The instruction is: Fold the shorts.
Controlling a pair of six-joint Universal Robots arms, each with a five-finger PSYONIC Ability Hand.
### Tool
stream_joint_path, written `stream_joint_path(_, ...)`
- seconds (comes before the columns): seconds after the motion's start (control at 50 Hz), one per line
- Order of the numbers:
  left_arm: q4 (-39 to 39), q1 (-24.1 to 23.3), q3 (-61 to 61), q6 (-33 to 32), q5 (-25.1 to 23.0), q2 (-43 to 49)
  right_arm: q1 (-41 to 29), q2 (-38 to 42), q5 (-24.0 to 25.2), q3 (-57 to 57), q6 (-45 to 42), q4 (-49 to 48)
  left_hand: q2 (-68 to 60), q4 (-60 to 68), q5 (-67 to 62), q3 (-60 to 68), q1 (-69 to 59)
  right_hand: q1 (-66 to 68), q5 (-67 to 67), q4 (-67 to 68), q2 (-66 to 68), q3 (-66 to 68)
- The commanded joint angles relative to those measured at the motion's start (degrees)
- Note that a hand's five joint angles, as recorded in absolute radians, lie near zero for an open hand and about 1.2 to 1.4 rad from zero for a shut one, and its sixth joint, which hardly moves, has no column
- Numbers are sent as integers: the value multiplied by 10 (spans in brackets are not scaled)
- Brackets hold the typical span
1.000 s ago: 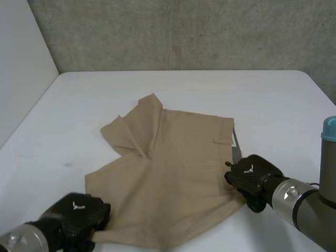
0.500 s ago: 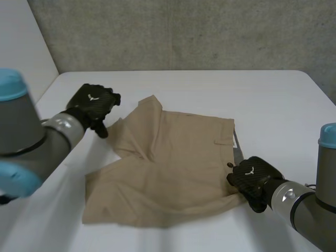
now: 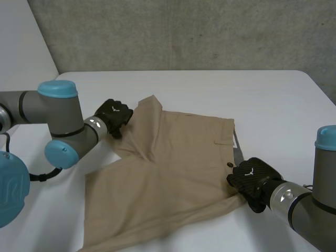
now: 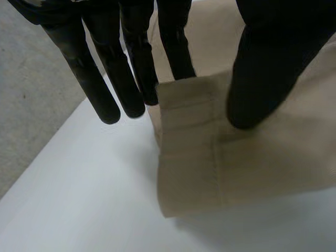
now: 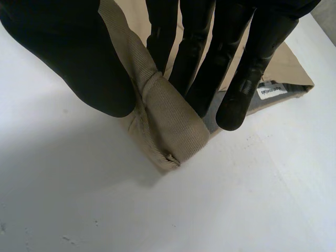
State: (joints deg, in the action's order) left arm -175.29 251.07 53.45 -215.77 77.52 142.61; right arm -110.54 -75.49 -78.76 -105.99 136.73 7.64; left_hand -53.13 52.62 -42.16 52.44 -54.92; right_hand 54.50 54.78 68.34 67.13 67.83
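Your khaki shorts [image 3: 178,163] lie mid-table [image 3: 210,89], reaching its near edge. Your right hand [image 3: 252,178] pinches the waistband corner [image 5: 168,126] between thumb and fingers, and your left hand [image 3: 114,116] is open at a leg hem [image 4: 194,131]. Grasping looks only half done, so next close your left hand on the hem, then lift both evenly and fold across.
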Motion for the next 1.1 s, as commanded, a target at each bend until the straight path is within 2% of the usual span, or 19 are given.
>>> stream_joint_path(0.02, 13, 7, 2, 1, 6, 1, 5, 0, -1, 1, -1, -2, -269, 274, -278, 276, -251, 255, 152, 117, 129, 122)
stream_joint_path(0.16, 18, 11, 60, -14, 73, -38, 5, 0, -1, 1, 0, -2, -269, 274, -278, 276, -251, 255, 152, 117, 129, 122)
stream_joint_path(0.32, 12, 13, 140, -77, 89, -78, 2, 0, -1, 0, 0, -2, -269, 274, -278, 276, -251, 255, 152, 117, 129, 122)
stream_joint_path(0.44, 12, 15, 169, -84, 121, -84, 2, 0, -1, -1, 0, -1, -269, 274, -278, 276, -251, 255, 152, 117, 129, 122)
stream_joint_path(0.52, 9, 14, 177, -83, 124, -95, 1, 0, 1, -1, 1, -1, -269, 274, -278, 276, -251, 255, 152, 117, 129, 122)
stream_joint_path(0.56, 9, 14, 177, -83, 126, -97, 0, 0, 1, -1, 1, -2, -159, 164, -168, 166, -141, 255, 152, 117, 129, 122)
stream_joint_path(0.58, 9, 12, 177, -83, 127, -100, 0, 0, 1, -1, 1, -2, -33, 38, -43, 40, -15, 255, 152, 117, 129, 122)
stream_joint_path(0.64, 9, 10, 177, -78, 128, -115, -1, -1, 1, -1, 1, -3, 96, -91, 86, -89, 114, 255, 152, 117, 129, 122)
stream_joint_path(0.66, 9, 9, 179, -76, 128, -130, -1, -1, 1, 0, 3, -3, 194, -189, 185, -187, 212, 255, 152, 117, 129, 122)
stream_joint_path(0.72, 9, 8, 189, -69, 129, -153, -1, -2, 1, 5, 8, -3, 288, -283, 278, -281, 306, 255, 152, 117, 129, 122)
stream_joint_path(0.8, 9, 7, 221, -27, 128, -213, -1, -3, 1, 25, 42, -2, 343, -338, 334, -336, 361, 255, 152, 117, 129, 122)
stream_joint_path(0.88, 14, 3, 274, 61, 125, -280, -1, 11, 1, 58, 85, -2, 343, -338, 334, -336, 361, 255, 152, 117, 129, 122)
stream_joint_path(0.9, 17, -2, 297, 103, 126, -309, -1, 25, -1, 74, 102, -2, 342, -337, 332, -335, 360, 255, 152, 117, 129, 122)
stream_joint_path(0.96, 23, -15, 328, 172, 125, -346, -2, 43, -2, 97, 125, -1, 338, -333, 329, -331, 356, 255, 152, 117, 129, 122)
stream_joint_path(0.98, 34, -25, 353, 217, 124, -365, -2, 52, -3, 109, 135, -1, 335, -330, 325, -328, 353, 255, 152, 117, 129, 122)
stream_joint_path(1.06, 74, -45, 407, 300, 122, -392, -3, 66, -3, 122, 141, 1, 332, -326, 322, -325, 349, 255, 152, 117, 129, 122)
stream_joint_path(1.1, 90, -54, 423, 315, 121, -397, -3, 67, -2, 122, 140, 2, 332, -326, 322, -325, 349, 255, 152, 117, 129, 122)
